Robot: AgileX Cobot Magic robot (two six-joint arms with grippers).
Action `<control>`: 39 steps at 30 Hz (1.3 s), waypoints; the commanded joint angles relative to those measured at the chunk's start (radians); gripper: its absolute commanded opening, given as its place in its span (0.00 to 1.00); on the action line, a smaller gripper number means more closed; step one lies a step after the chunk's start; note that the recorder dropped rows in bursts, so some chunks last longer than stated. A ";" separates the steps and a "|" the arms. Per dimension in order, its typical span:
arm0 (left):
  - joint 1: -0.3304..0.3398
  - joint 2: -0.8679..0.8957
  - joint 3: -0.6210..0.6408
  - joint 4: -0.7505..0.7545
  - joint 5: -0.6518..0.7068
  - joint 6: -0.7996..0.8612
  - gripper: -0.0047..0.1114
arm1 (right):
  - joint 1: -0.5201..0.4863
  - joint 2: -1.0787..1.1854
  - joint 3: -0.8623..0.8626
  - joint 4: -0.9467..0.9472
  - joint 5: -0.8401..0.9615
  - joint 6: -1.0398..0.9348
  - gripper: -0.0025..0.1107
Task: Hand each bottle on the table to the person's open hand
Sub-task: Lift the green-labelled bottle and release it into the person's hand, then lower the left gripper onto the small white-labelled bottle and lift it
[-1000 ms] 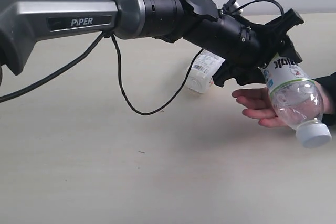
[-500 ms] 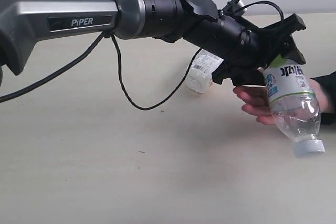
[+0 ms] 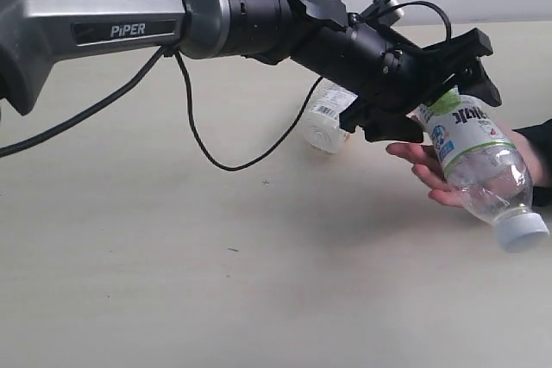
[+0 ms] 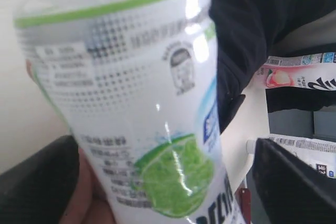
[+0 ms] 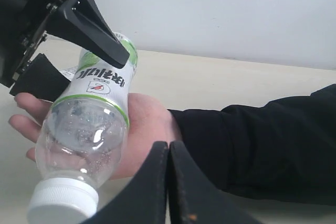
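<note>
Bottle (image 3: 479, 163) on open hand (image 3: 420, 161), cap (image 3: 524, 232) overhanging; left jaws spread, right jaws together.

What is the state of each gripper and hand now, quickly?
Left gripper: around the bottle, open, not gripping it.
Right gripper: closed, holding nothing.
Person's open hand: open, bottle lying on it.

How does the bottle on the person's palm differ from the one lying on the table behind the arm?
The green-banded bottle rests tilted on the person's hand, cap downward; the barcode bottle lies on the table. The first is mostly in view; the second is half hidden by the arm. Both carry mostly white labels.
</note>
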 commanded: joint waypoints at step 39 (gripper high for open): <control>0.068 0.130 -0.268 1.051 0.114 0.048 0.77 | -0.005 -0.006 0.005 -0.001 -0.009 0.000 0.02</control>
